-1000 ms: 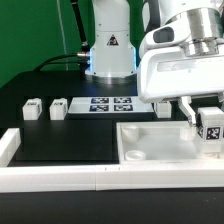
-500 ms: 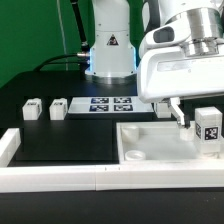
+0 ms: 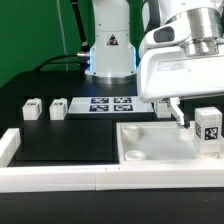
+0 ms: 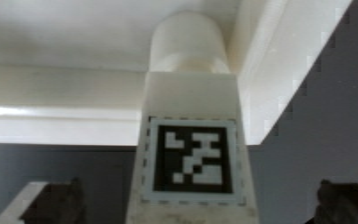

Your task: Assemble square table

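Note:
The white square tabletop [image 3: 160, 143] lies at the exterior view's right front, with a round socket [image 3: 135, 155] showing near its front left corner. One white tagged leg [image 3: 209, 127] stands upright at the tabletop's front right corner. My gripper [image 3: 194, 116] is open around that leg; one dark finger [image 3: 179, 113] stands apart from it. In the wrist view the leg [image 4: 194, 110] fills the middle, set against the tabletop's raised rim [image 4: 60, 98]. My gripper [image 4: 197, 206] has both fingers far out to the sides, not touching the leg.
Two loose white legs [image 3: 32, 109] [image 3: 57, 107] lie at the exterior view's left, and another white piece [image 3: 160, 108] lies behind the tabletop. The marker board [image 3: 110, 104] lies at the back. White border rails [image 3: 90, 180] run along the front and left. The robot base [image 3: 110, 45] stands behind.
The dark finger has moved away from the leg toward the exterior view's left; the gripper has let go of the leg, which stays standing in the corner.

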Robot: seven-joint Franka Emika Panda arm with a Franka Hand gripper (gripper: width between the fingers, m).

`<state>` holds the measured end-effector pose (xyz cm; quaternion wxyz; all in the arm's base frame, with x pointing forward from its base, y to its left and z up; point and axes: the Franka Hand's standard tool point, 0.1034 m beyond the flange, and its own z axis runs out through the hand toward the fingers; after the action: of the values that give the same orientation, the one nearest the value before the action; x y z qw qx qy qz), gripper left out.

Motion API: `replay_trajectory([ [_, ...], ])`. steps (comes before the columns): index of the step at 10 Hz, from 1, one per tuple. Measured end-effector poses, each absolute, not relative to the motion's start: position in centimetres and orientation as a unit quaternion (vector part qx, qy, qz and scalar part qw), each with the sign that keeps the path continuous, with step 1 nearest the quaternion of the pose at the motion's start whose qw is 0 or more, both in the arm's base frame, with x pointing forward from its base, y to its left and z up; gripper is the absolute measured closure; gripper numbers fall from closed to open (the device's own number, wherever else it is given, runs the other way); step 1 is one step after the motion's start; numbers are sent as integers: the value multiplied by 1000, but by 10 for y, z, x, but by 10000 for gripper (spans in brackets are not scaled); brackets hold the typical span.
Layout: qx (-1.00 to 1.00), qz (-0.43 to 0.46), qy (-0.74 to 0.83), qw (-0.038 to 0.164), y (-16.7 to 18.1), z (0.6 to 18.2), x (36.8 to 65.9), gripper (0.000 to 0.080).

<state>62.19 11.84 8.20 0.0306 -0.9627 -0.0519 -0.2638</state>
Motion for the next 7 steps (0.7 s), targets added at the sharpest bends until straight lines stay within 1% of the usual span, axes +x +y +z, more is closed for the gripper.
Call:
replay_trajectory([
  [1, -967, -247, -49, 31, 116, 87, 626, 150],
  [3, -973, -226, -45, 32, 112, 90, 639, 150],
  [4, -981, -188, -44, 33, 113, 85, 636, 150],
  [5, -990, -126, -44, 35, 115, 84, 636, 150],
  [7, -996, -69, -46, 37, 117, 83, 635, 150],
])
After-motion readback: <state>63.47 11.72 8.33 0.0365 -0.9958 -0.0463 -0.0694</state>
